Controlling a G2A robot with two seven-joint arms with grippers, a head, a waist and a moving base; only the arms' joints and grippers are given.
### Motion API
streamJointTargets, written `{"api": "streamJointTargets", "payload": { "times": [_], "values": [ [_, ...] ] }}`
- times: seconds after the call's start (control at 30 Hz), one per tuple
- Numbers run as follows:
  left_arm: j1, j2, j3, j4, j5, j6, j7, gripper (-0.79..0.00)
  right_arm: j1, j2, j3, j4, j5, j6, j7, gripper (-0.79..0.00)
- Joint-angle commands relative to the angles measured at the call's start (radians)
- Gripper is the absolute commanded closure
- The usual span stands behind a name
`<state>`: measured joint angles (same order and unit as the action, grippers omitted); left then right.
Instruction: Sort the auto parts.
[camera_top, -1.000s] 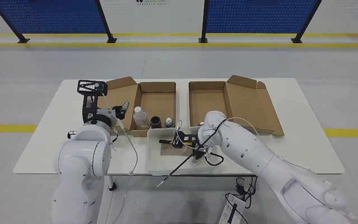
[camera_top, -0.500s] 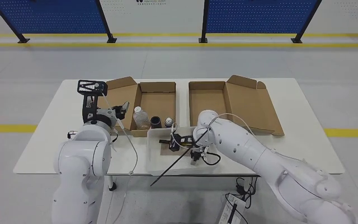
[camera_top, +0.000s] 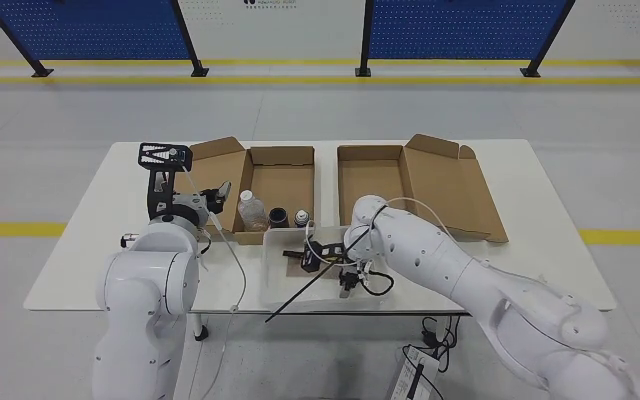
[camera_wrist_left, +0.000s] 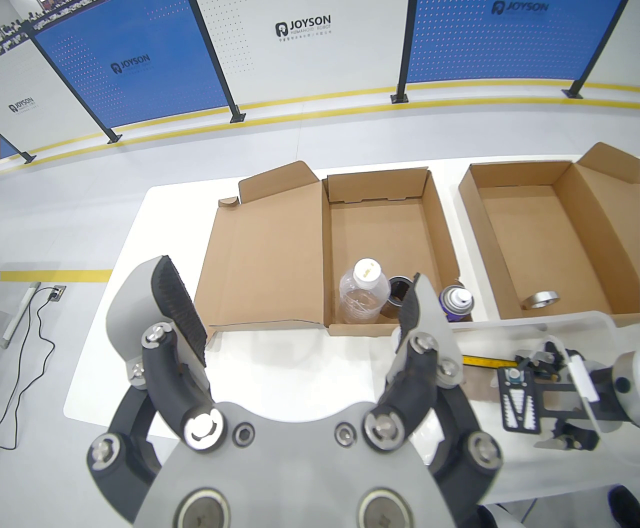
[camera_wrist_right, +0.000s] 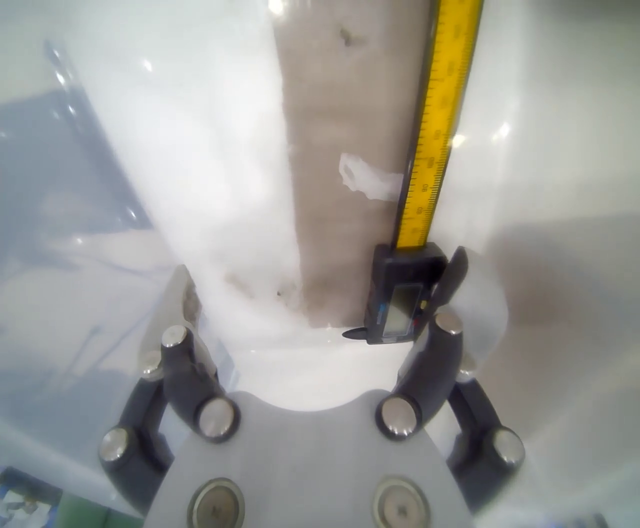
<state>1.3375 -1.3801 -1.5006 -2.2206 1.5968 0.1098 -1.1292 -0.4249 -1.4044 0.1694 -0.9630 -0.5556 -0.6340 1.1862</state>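
The white bench (camera_top: 560, 270) carries one open cardboard box (camera_top: 285, 185) and a second box (camera_top: 370, 185) side by side mid-bench. A clear tray (camera_top: 285, 285) sits at the near edge. A spray can (camera_wrist_left: 456, 302) stands inside the left box's near right corner.

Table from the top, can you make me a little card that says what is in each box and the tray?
Left box: clear bottle, dark can, spray can at its corner
Right box: one metal ring
Clear tray: yellow caliper
Right gripper: in the tray, fingers open beside the caliper
Left gripper: fingers open, holding nothing
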Motion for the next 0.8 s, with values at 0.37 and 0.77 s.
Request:
{"api": "streamJointTargets", "payload": {
  "times": [0.37, 0.77],
  "values": [
    [0.0, 0.0, 0.0, 0.0, 0.0, 0.0, 0.0, -0.785, -0.012, 0.061, 0.001, -0.135, 0.078, 0.012, 0.012, -0.785],
    [0.0, 0.0, 0.0, 0.0, 0.0, 0.0, 0.0, -0.785, 0.01, 0.119, 0.001, -0.281, 0.029, 0.073, 0.072, -0.785]
  ]
}}
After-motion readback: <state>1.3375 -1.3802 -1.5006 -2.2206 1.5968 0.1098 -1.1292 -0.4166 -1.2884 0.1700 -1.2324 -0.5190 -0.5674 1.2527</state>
